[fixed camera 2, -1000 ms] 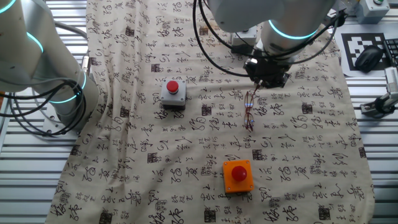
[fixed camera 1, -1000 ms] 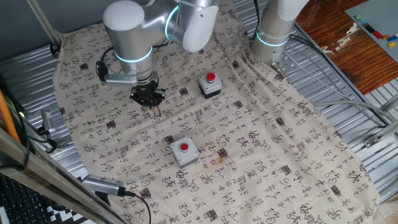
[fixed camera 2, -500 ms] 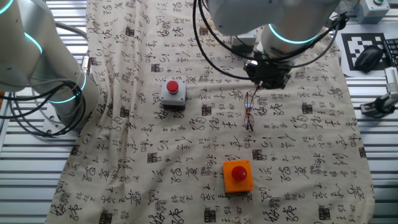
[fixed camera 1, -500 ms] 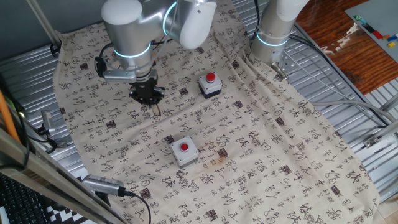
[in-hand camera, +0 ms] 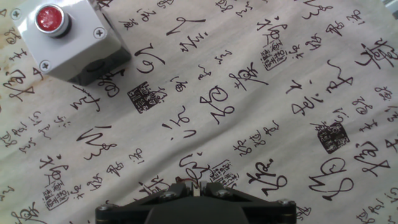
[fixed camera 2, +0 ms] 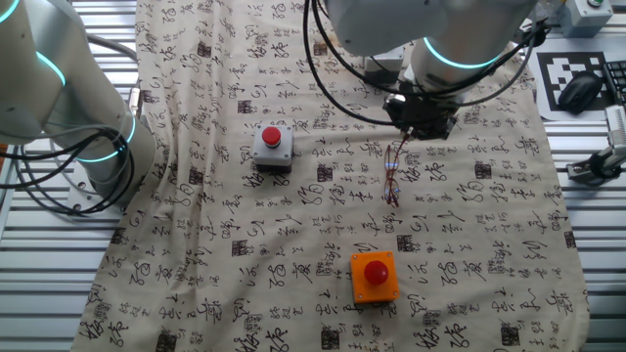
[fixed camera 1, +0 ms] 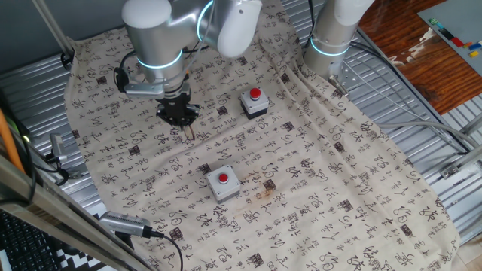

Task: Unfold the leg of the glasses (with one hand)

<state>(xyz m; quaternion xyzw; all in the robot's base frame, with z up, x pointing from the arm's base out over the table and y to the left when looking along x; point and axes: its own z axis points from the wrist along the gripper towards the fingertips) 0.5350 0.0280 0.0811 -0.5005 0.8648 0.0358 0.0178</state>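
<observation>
The glasses [fixed camera 2: 393, 176] are thin reddish-brown wire frames on the printed cloth, just below my gripper [fixed camera 2: 415, 135]. In one fixed view they show as a short dark sliver [fixed camera 1: 189, 133] under the gripper [fixed camera 1: 179, 120]. In the hand view the jaws stand nearly together at the bottom edge [in-hand camera: 196, 188], with a thin reddish wire of the glasses [in-hand camera: 186, 181] pinched between them. The rest of the frame is hidden below the hand there. The gripper is shut on the glasses' upper end, and the frame trails down onto the cloth.
A grey button box with a red button [fixed camera 2: 273, 145] stands left of the glasses and shows in the hand view [in-hand camera: 65, 38]. An orange button box [fixed camera 2: 374, 277] lies nearer the front. A second arm's base [fixed camera 2: 93, 147] stands at the left. The cloth has folds.
The gripper has shifted slightly up with the glasses' end in it. The frame has tilted a little on the cloth.
</observation>
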